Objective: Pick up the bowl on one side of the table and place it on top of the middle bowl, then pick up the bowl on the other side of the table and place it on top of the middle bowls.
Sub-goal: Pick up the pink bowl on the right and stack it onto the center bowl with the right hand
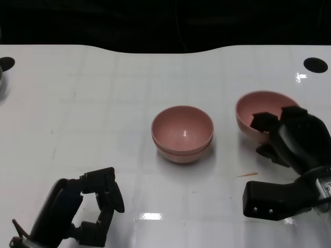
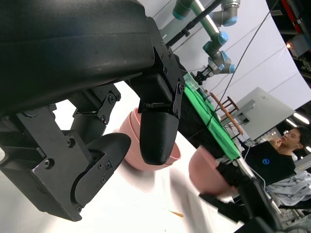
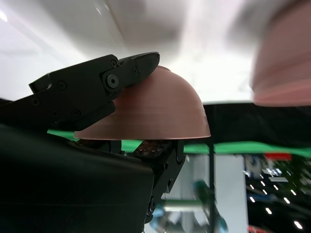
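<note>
pink bowl point(image 1: 261, 111) tilted and held by right hand point(image 1: 289, 135), to the right of the stack point(image 1: 182, 133) at the table's point(image 1: 93, 103) middle; fingers point(image 1: 262, 120) inside the rim, rest of hand under the outer wall. same grip seen in right wrist view, bowl point(image 3: 155, 109) pinched at its edge. stack made of two nested pink bowls, standing apart from the held one. left hand point(image 1: 95, 209) low and near, left of the stack, fingers curled apart, grasping nothing. small orange sliver point(image 1: 247, 174) lying on the table right of the stack, just beside right hand.
</note>
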Action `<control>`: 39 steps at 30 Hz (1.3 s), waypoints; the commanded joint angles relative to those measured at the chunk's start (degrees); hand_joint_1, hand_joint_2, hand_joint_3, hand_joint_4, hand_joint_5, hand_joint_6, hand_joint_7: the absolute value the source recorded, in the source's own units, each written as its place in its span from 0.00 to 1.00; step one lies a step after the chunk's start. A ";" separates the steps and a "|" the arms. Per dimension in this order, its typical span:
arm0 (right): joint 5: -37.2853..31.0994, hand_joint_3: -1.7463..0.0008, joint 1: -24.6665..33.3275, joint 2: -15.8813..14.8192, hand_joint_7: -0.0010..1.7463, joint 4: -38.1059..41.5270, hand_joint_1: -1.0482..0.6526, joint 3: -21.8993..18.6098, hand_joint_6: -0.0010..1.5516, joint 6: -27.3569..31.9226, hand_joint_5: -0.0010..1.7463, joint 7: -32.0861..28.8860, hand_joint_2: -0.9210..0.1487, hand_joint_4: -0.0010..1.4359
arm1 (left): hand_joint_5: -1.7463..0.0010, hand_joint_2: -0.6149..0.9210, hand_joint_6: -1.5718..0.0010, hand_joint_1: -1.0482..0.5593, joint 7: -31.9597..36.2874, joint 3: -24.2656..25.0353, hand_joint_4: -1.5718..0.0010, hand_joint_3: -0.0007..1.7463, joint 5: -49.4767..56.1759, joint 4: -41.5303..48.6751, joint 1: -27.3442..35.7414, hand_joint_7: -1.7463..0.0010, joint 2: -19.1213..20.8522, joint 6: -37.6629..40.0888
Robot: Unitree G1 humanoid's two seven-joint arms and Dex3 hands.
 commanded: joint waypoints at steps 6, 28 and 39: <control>0.90 0.30 -1.12 0.39 0.93 -12.31 0.53 0.60 0.52 -3.52 1.00 1.82 0.57 0.70 | 0.03 0.55 0.45 0.65 -0.92 0.09 0.42 0.91 -0.43 0.86 -0.53 0.13 0.31 0.08; 0.05 0.38 -5.34 6.41 0.97 -12.64 0.56 3.42 0.50 -6.19 1.00 3.28 0.60 0.69 | 0.00 0.56 0.48 0.64 -0.97 0.40 0.43 0.89 0.74 0.19 -0.40 0.11 -0.06 0.58; -0.27 0.35 -5.92 6.87 1.00 -11.36 0.56 3.84 0.48 -5.80 1.00 4.57 0.60 0.68 | 0.00 0.56 0.48 0.64 -1.36 0.34 0.44 0.89 0.33 -0.26 -0.18 0.11 -0.23 0.93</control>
